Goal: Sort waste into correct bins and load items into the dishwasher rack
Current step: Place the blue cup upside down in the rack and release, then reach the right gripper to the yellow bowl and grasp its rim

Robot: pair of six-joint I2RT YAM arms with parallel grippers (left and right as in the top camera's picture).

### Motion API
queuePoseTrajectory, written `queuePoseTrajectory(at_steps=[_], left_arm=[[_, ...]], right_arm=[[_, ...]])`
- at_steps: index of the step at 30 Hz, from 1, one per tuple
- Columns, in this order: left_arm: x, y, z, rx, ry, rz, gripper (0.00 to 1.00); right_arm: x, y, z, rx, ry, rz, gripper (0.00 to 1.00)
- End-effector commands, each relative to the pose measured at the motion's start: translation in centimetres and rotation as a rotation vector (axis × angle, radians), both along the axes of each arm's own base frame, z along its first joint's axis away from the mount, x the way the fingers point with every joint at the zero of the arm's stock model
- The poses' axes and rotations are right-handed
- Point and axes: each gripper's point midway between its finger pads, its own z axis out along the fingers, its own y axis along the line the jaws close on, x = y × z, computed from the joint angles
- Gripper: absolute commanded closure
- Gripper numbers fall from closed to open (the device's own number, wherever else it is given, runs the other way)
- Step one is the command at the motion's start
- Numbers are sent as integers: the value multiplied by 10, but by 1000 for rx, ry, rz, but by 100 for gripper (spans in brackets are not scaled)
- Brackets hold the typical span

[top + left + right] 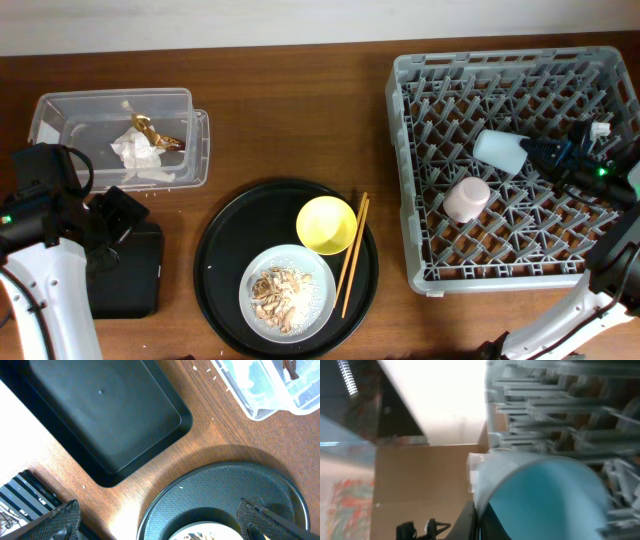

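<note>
My right gripper (537, 151) is shut on the rim of the light-blue cup (500, 150), which lies on its side above the pegs of the grey dishwasher rack (420, 285). In the right wrist view the two fingers (470, 522) pinch the cup's wall (545, 495). The pink cup (467, 198) rests in the rack. My left gripper (122, 212) hangs open over the shallow black tray (130, 285), holding nothing; its fingers (60, 520) stand wide apart. The clear box (60, 108) holds crumpled white paper (135, 152) and a gold scrap (160, 138).
A round black tray (225, 270) carries the yellow bowl (326, 224), a pale plate (322, 285) with food scraps (278, 292), and wooden chopsticks (352, 255). The left wrist view shows the black tray (115, 415), the clear box's corner (260, 395) and the round tray (225, 490).
</note>
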Motion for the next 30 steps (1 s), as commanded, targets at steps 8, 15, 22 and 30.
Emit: queuePoseTrajectory(at_steps=[8,15,22,30], left_arm=[[1,3,5,7,-14,16,1],[1,3,5,7,-14,16,1],[1,3,5,7,-14,16,1],[1,3,5,7,-14,16,1]], right_arm=[[-43,-18,-46,-233,497,-36,94],[-76,-46,-15,-513,681,-194,71],[-93,-18,54,-610,547,-220,73],[-110,184,125,-909,98,256,53]])
